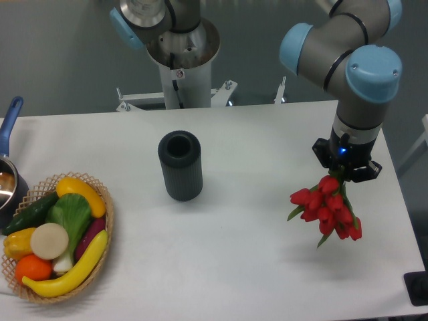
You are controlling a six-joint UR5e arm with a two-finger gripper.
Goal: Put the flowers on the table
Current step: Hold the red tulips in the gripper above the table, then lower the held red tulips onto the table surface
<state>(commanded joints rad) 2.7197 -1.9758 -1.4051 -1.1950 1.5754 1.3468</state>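
White and smooth, the table point(241, 247) is lying under us while our gripper point(342, 175), clamped on the flowers point(328, 208), is holding that one bunch above its right side. Next, we judge, comes lowering and letting go. One vase point(180, 165) and one basket point(105, 234) are standing left.

The white surface point(254, 267) carries a dark ribbed vase point(180, 166) standing upright near its middle. At the left edge sits a wicker basket point(107, 231) of toy vegetables, touching a blue-handled pot point(9, 180) behind it.
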